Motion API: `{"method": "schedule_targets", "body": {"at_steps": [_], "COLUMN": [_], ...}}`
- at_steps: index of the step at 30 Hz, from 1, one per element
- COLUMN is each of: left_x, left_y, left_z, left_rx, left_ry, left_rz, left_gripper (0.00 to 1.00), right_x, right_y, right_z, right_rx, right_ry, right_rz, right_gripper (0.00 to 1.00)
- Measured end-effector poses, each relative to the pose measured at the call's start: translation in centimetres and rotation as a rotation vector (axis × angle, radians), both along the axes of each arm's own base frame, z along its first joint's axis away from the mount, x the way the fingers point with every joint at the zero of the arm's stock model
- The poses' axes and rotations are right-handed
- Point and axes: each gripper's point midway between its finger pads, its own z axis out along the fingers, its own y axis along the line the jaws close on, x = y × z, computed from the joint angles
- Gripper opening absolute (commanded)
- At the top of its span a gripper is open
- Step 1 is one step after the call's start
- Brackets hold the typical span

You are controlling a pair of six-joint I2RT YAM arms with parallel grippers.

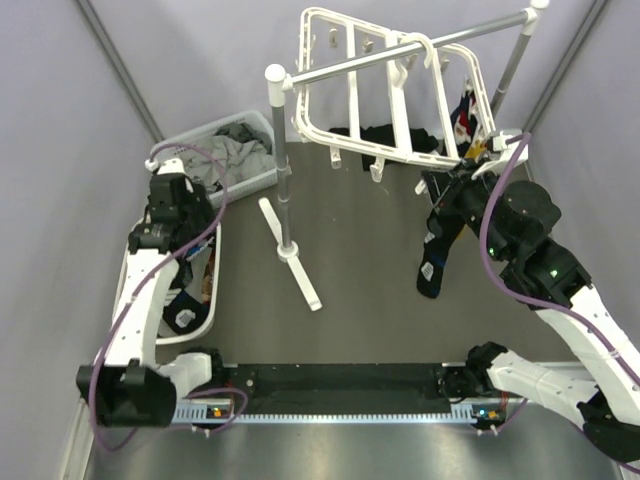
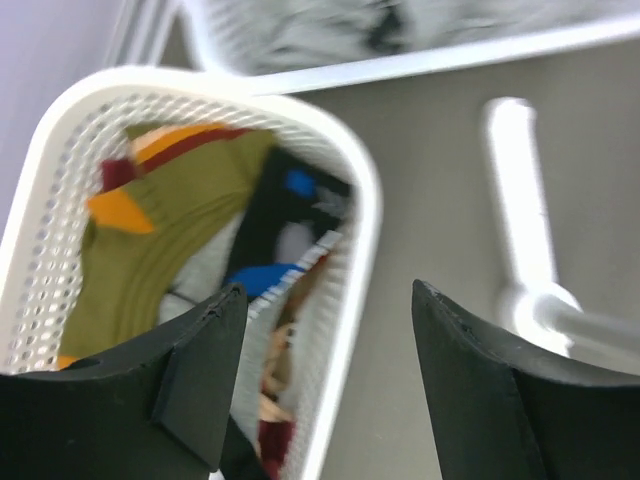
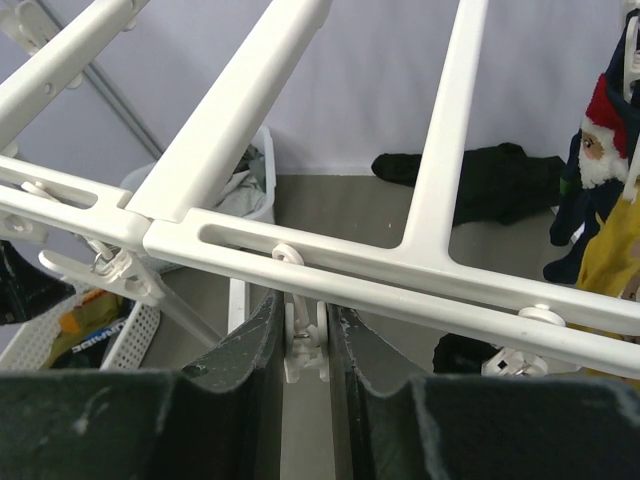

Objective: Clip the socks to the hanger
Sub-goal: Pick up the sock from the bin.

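The white hanger (image 1: 390, 90) hangs tilted from the pole at the back. My right gripper (image 1: 462, 172) is under its near right edge, shut on a small white clip (image 3: 306, 345) dangling from the hanger's bar (image 3: 400, 265). A long dark sock (image 1: 437, 245) hangs beside that gripper; what holds it is hidden. A navy Santa sock (image 3: 595, 170) and a yellow one (image 3: 615, 250) hang at the hanger's right side. My left gripper (image 2: 325, 300) is open over the rim of a white basket (image 2: 360, 200) that holds an olive sock (image 2: 170, 220) and a black-blue sock (image 2: 275, 230).
A second white basket (image 1: 225, 150) with grey cloths stands at the back left. The grey pole rack (image 1: 285, 200) with white feet (image 1: 300, 275) stands mid-table. A black garment (image 1: 385, 135) lies under the hanger.
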Motion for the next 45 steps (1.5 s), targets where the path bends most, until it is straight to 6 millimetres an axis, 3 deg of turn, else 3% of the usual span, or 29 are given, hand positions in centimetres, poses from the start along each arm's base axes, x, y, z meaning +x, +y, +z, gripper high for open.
{"method": "schedule_targets", "body": {"at_steps": [4, 9, 14, 22, 24, 32, 36, 41, 45], "left_x": [2.0, 4.8, 5.7, 4.8, 4.3, 4.0, 3.9, 3.7, 3.2], "left_y": [4.6, 6.5, 7.2, 6.5, 6.2, 6.3, 6.2, 6.1, 6.0], "left_z": [-3.7, -8.1, -12.7, -17.4, -18.4, -19.6, -19.6, -18.5, -15.5], "left_rx": [-0.050, -0.118, -0.157, -0.213, -0.223, -0.242, -0.246, -0.246, -0.240], "left_ry": [0.123, 0.241, 0.362, 0.486, 0.511, 0.523, 0.519, 0.499, 0.448], "left_rz": [0.131, 0.173, 0.197, 0.203, 0.204, 0.220, 0.221, 0.218, 0.213], "left_gripper": [0.69, 0.65, 0.62, 0.56, 0.50, 0.22, 0.02, 0.00, 0.00], "right_x": [0.0, 0.0, 0.0, 0.0, 0.0, 0.0, 0.0, 0.0, -0.2], "right_y": [-0.1, -0.2, -0.2, -0.3, -0.3, -0.3, -0.3, -0.3, -0.4], "right_z": [0.0, -0.1, -0.1, -0.1, -0.1, -0.1, -0.1, -0.1, 0.1], "right_rx": [-0.022, -0.049, -0.068, -0.079, -0.079, -0.079, -0.079, -0.079, -0.075], "right_ry": [-0.009, -0.016, -0.023, -0.028, -0.028, -0.028, -0.027, -0.028, -0.032], "right_rz": [0.001, 0.003, 0.005, 0.004, 0.004, 0.005, 0.005, 0.005, 0.005], "right_gripper": [0.08, 0.09, 0.09, 0.09, 0.10, 0.10, 0.10, 0.10, 0.10]}}
